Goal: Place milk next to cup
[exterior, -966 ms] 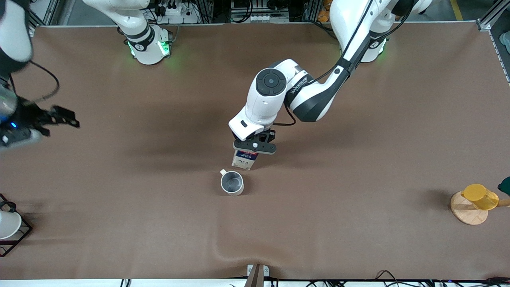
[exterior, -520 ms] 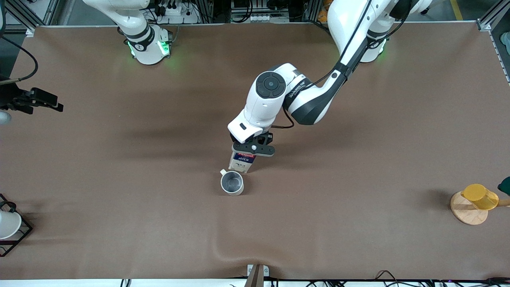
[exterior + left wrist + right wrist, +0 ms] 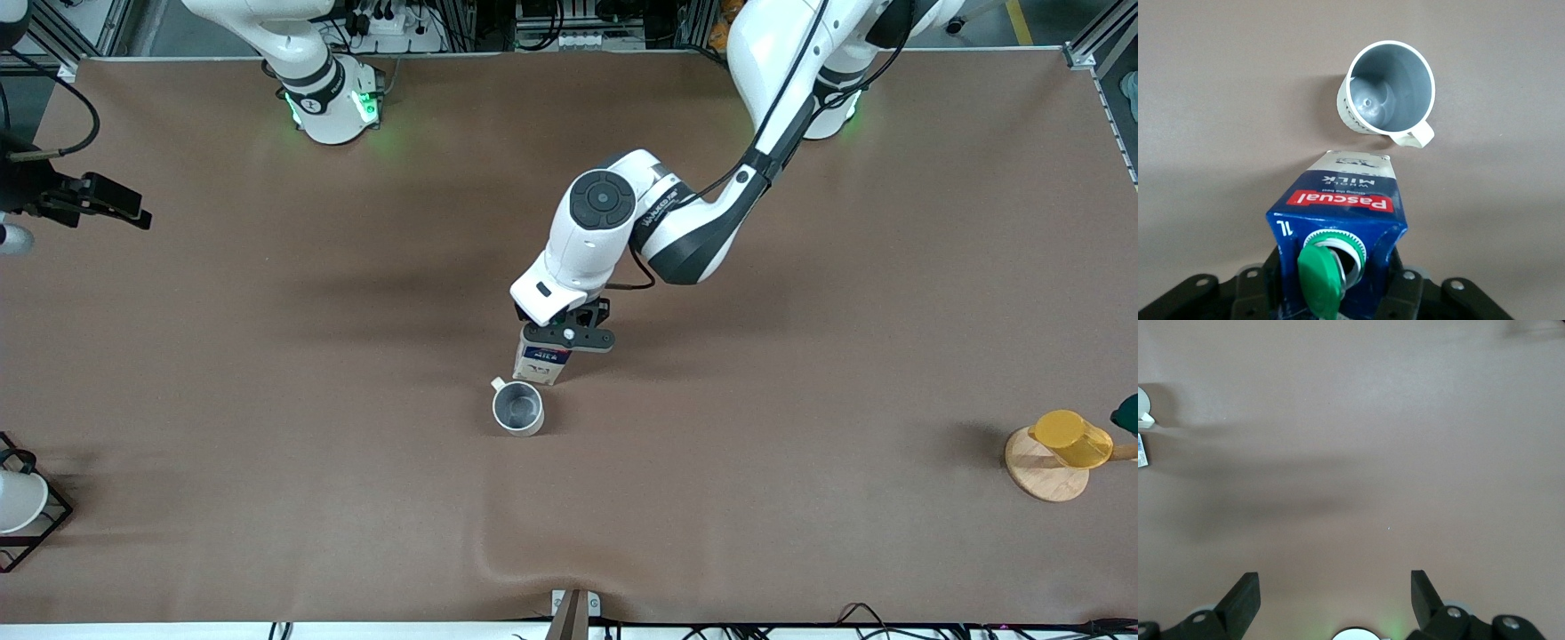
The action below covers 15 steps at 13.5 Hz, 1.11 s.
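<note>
The milk (image 3: 542,362), a dark-blue gable-top carton with a green cap and red label, is held above the brown table (image 3: 800,373) just beside the cup (image 3: 517,410), farther from the front camera, apart from its rim. The left gripper (image 3: 566,331) clasps the carton's top; since half a second ago it has barely shifted. The cup is a cream mug with smooth grey interior and side handle. The right gripper (image 3: 1335,600), fingers spread wide, waits at the right arm's end of the table.

White arms w/ black joints, black cables, green base lights; black claws w/ silver screws.
</note>
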Motion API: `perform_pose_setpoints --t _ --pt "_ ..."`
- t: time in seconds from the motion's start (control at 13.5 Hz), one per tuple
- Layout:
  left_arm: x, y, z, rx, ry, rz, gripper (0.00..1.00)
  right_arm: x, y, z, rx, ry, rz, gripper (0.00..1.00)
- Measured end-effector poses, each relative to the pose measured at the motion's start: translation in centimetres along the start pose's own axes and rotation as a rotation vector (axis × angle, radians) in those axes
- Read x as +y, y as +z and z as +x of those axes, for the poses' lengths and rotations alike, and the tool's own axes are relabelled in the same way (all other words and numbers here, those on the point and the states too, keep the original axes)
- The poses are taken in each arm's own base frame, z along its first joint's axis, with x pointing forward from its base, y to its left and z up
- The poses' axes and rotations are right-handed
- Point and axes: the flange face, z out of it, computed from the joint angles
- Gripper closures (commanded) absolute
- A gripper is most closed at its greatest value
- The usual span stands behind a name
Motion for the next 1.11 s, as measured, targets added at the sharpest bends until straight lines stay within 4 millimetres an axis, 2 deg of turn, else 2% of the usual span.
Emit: perform_pose_setpoints --t 0.07,0.37,0.67,0.82,0.97,1.11 --pt "0.0 0.2 0.0 -0.002 -0.001 0.001 0.00 0.1 -0.1 0.0 0.001 0.002 0.000 0.00" --pt "0.1 0.2 0.2 0.014 -0.001 -0.015 0.00 0.1 -0.1 0.0 0.001 0.003 0.001 0.00" --pt "1.5 -1.3 0.2 0.042 0.010 -0.054 0.00 0.5 -0.1 0.0 0.000 0.008 0.002 0.00" --pt "2.7 -3.4 0.0 0.061 -0.002 -0.087 0.00 1.7 -0.1 -0.1 -0.004 -0.005 0.005 0.00" --pt "3.6 -6.9 -0.4 0.081 -0.032 -0.119 0.00 2.8 -0.1 -0.2 -0.005 -0.016 0.011 0.00" --pt "3.7 -9.9 -0.8 0.077 -0.040 -0.109 0.00 3.0 -0.1 -0.2 -0.006 -0.018 0.012 0.00"
